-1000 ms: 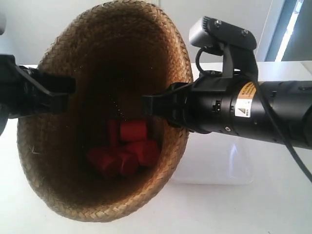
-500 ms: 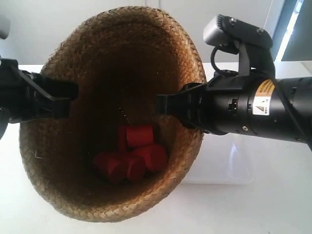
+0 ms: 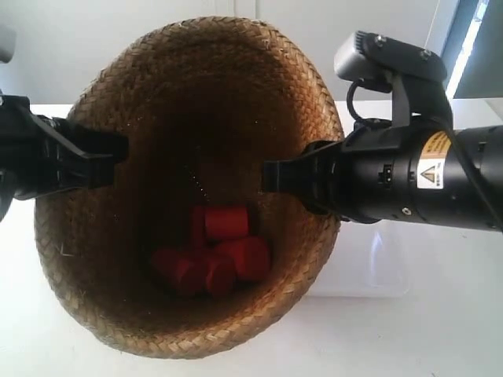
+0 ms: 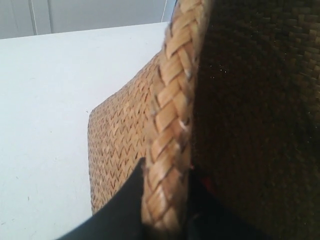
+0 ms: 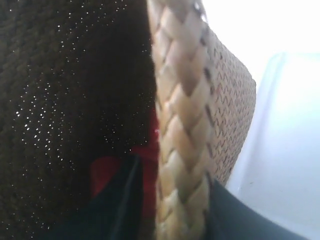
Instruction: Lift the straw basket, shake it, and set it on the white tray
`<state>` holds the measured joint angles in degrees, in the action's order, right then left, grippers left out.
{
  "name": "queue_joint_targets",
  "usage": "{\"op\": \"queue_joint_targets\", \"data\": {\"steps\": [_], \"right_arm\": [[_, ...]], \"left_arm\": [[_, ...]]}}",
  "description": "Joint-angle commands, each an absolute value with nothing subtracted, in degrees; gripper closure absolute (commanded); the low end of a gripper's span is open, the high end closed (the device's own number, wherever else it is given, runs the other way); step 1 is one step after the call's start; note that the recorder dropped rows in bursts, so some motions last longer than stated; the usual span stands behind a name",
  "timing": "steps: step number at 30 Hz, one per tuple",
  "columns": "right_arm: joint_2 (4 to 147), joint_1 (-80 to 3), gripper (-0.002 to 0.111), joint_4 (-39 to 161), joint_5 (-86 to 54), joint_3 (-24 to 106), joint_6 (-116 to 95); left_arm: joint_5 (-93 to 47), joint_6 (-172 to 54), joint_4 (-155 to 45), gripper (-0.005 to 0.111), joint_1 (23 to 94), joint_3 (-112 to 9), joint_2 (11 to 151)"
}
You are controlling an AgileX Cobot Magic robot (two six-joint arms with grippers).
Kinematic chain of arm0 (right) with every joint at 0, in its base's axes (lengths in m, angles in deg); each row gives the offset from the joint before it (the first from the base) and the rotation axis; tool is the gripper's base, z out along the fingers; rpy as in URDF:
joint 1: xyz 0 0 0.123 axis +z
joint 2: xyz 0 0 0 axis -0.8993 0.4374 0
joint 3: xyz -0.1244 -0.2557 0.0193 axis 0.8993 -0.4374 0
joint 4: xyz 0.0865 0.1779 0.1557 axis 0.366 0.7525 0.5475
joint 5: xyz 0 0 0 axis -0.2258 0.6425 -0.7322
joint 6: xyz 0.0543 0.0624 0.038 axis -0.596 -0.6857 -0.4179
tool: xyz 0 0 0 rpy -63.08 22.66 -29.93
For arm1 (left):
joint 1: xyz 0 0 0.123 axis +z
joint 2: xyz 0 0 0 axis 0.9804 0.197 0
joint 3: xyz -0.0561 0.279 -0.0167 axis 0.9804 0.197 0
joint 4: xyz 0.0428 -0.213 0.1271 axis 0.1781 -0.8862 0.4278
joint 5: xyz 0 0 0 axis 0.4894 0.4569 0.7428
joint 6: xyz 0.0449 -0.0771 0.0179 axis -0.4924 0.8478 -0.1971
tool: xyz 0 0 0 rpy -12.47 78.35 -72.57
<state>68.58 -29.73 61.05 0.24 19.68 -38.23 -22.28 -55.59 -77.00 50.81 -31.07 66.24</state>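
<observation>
Left gripper: its two dark fingers straddle the braided rim of the straw basket, one outside the wall and one inside, clamped on the weave. Right gripper: the same hold on the opposite side of the rim, pinched tight on the braid. The white tray shows just beyond the basket's outer wall in the right wrist view. This marks the arm at the exterior view's right as the right arm.

In the exterior view the straw basket hangs between the two grippers. It appears to be raised off the bench, though its base is hidden. Several red cylinders lie heaped in the low part of the interior. The white tray rests on the bench beside and partly behind the basket, beneath the right arm.

Step in hand, as judged: the lift-and-shake phase, with placement not yet done. The next move calls for both arms to travel together toward the tray. They must bring the basket level and lower its base inside the raised rim, and neither grip may slip on the braid.

Orientation: the mouth faces the exterior camera. The long axis, from rim to base, runs away from that camera, and the lower wall sits nearest the bench.
</observation>
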Motion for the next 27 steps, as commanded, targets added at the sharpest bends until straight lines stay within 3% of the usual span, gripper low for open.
{"op": "queue_joint_targets", "data": {"steps": [1,12,19,21,22,24,27], "right_arm": [[68.0,-29.9,0.108,59.9,-0.4,20.4,-38.4],[67.9,-29.9,0.108,59.9,-2.1,20.5,-38.3],[56.6,-23.9,0.108,63.8,-4.1,23.9,-33.2],[59.7,-25.2,0.108,57.0,-10.8,21.3,-34.0],[68.1,-29.2,0.108,57.1,-11.2,20.0,-38.8],[72.6,-30.1,0.108,62.6,-11.4,20.7,-42.5],[70.0,-28.3,0.108,62.5,-15.3,21.5,-36.9]], "left_arm": [[-24.5,-56.9,-78.2,0.107,50.0,-31.6,65.9],[-21.3,-56.4,-81.7,0.107,58.0,-31.6,65.8],[-15.5,-59.7,-79.7,0.107,53.6,-34.6,56.2],[-26.4,-59.3,-78.1,0.107,54.0,-31.4,59.2],[-28.4,-58.9,-81.2,0.107,54.9,-29.9,66.1],[-22.6,-59.9,-81.1,0.107,53.6,-31.7,69.5],[-26.3,-62.1,-79.9,0.107,52.7,-32.5,66.4]]}}
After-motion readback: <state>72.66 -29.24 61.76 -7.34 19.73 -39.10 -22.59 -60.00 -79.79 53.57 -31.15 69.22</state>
